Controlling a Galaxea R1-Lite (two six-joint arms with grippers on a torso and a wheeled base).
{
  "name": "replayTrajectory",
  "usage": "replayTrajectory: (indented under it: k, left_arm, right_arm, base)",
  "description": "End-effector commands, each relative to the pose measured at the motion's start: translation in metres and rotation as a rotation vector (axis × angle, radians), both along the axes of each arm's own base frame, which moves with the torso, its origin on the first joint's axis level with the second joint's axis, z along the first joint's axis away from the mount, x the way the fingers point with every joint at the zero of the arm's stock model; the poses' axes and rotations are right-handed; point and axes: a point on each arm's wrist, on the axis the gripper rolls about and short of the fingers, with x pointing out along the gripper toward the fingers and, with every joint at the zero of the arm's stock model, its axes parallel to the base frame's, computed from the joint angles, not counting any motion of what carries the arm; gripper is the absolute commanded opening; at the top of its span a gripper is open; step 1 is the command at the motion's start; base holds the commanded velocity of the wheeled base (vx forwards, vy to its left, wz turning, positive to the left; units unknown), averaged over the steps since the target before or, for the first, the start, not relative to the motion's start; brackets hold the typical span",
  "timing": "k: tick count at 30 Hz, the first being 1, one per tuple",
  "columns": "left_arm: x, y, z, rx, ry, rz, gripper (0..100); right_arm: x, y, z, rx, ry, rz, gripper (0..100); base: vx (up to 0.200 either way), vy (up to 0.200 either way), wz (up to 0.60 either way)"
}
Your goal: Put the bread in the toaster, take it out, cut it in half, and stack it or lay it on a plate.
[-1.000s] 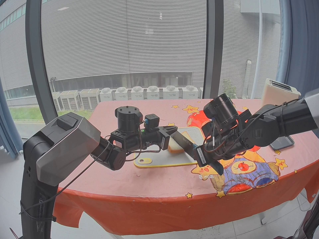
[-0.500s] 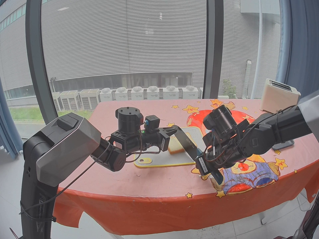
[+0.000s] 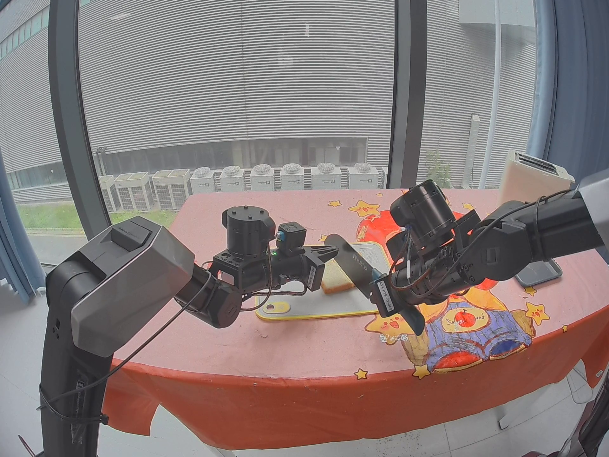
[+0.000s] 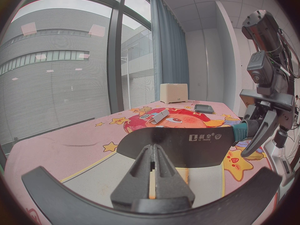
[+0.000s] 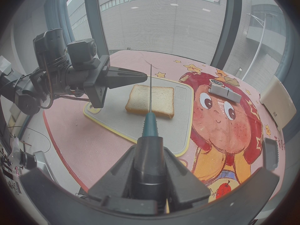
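1. The bread (image 5: pixel 159 99) is found as one whole slice, uncut, lying flat on the grey cutting board (image 5: pixel 125 122).
2. The cutting board is set on the pink tablecloth (image 3: pixel 285 350), beside a large cartoon figure printed on the cloth.
3. The knife (image 3: pixel 353 263) is held in the right gripper (image 3: pixel 388 296). The jaws are closed around the teal handle.
4. The dark blade is turned edge down and lined up across the middle of the slice. Its tip is raised and pointed towards the left arm.
5. Whether the cutting edge touches the bread cannot be told. In the head view the blade appears to be held above the slice.
6. The left gripper (image 4: pixel 152 150) is positioned low over the board. Its jaws are pressed together and nothing is held between them.
7. The left gripper's tip is placed just beside a corner of the slice, close to the flat of the blade.
8. The toaster (image 3: pixel 531 176), cream-coloured, is placed at the far right of the table, well apart from the board.
9. A dark rectangular plate (image 3: pixel 538 273) is laid near the toaster, on the right side of the cloth.
10. A small grey clip (image 5: pixel 225 92) is noted on the cartoon's head, between the board and the toaster.
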Motion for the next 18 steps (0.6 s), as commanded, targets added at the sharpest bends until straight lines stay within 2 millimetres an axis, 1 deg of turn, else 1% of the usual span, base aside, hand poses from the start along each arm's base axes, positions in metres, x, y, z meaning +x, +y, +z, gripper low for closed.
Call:
replayTrajectory:
  k: [1,2,3,4,8,10,11,12,14,18]
  left_arm:
    - [0.0,0.001,0.004,-0.005,-0.01,0.001,0]
    - [0.0,0.002,0.008,-0.011,-0.021,0.003,0]
    - [0.0,0.002,0.008,-0.011,-0.021,0.003,0]
    - [-0.002,0.003,0.018,-0.022,-0.041,0.005,0]
    - [-0.004,0.01,0.037,-0.043,-0.075,0.014,0]
    - [-0.004,0.01,0.037,-0.043,-0.075,0.014,0]
    - [-0.008,0.013,0.051,-0.064,-0.102,0.015,0]
    - [-0.009,0.013,0.054,-0.067,-0.107,0.013,0]
    - [-0.012,0.012,0.053,-0.063,-0.101,0.012,0]
    - [-0.017,0.006,0.052,-0.072,-0.116,-0.002,0]
  right_arm:
    - [0.001,-0.001,0.002,0.004,-0.006,-0.001,0]
    - [0.001,0.0,0.002,0.004,-0.008,0.001,0]
    - [0.001,0.0,0.002,0.004,-0.008,0.001,0]
    - [0.0,-0.001,0.003,0.003,-0.008,0.0,0]
    - [0.0,-0.003,0.0,-0.009,-0.003,-0.002,0]
    - [0.0,-0.003,0.0,-0.009,-0.003,-0.002,0]
    - [-0.001,-0.003,0.001,-0.023,-0.012,0.006,0]
    - [-0.001,-0.003,0.002,-0.031,-0.018,0.017,0]
    - [-0.002,-0.004,0.005,-0.048,-0.036,0.039,0]
    - [-0.005,-0.002,0.003,-0.087,-0.048,0.048,0]
  base:
    - [0.0,0.0,0.0]
    - [0.0,0.0,0.0]
    - [0.0,0.0,0.0]
    - [0.0,0.0,0.0]
    - [0.0,0.0,0.0]
    - [0.0,0.0,0.0]
    - [0.0,0.0,0.0]
    - [0.0,0.0,0.0]
    - [0.0,0.0,0.0]
    - [0.0,0.0,0.0]
